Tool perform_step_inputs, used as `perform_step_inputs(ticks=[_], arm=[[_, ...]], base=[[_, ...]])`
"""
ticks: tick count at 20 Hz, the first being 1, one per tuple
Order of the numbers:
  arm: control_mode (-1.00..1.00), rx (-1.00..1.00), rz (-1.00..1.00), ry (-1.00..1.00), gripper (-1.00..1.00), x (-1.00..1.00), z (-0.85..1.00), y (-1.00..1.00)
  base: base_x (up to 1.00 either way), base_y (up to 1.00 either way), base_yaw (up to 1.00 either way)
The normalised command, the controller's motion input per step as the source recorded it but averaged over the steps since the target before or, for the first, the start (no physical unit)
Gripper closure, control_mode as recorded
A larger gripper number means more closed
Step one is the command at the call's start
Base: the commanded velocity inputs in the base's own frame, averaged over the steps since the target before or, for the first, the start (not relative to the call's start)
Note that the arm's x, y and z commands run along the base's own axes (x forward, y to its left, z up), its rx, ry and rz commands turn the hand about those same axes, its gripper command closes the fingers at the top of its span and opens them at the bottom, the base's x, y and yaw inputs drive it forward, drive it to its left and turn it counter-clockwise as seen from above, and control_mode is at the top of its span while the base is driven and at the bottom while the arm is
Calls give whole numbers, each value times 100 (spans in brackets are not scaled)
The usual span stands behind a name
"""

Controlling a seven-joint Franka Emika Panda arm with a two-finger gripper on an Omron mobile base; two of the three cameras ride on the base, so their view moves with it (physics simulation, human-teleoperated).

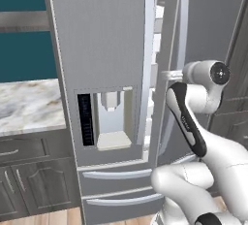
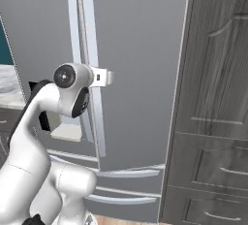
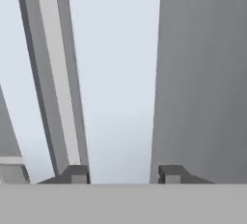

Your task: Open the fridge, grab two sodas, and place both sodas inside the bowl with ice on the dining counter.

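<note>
Marble countertop [image 1: 26, 105] tops dark cabinets [image 1: 29, 180].

We are in a home kitchen. At twelve o'clock stands a tall silver-grey French-door fridge [image 1: 101, 49] with long vertical handles, a water dispenser [image 1: 114, 120] in its left door and pull-out drawers [image 1: 118, 174] below. At nine o'clock we see a marble-look countertop [image 1: 26, 105] over dark grey panelled cabinets [image 1: 34, 180], with a teal wall [image 1: 22, 56] behind it. At three o'clock a tall dark wood-grain pantry cabinet [image 2: 218, 98] rises beside the fridge, with drawers at its foot. Pale wooden flooring [image 1: 53, 216] runs underneath.
</note>
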Motion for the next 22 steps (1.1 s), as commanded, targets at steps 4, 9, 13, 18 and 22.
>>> perform_step_inputs(ticks=[4,9,13,18,22], arm=[[-100,0,-9,4,100,-67,1,-50],[-100,0,-7,6,100,-61,4,-68],[-100,0,-3,5,100,-57,1,-77],[-100,-5,1,-6,-100,-63,-11,-21],[-100,-11,0,-9,-100,-100,7,14]], base=[[0,0,0],[0,0,0],[0,0,0],[0,0,0],[0,0,0]])
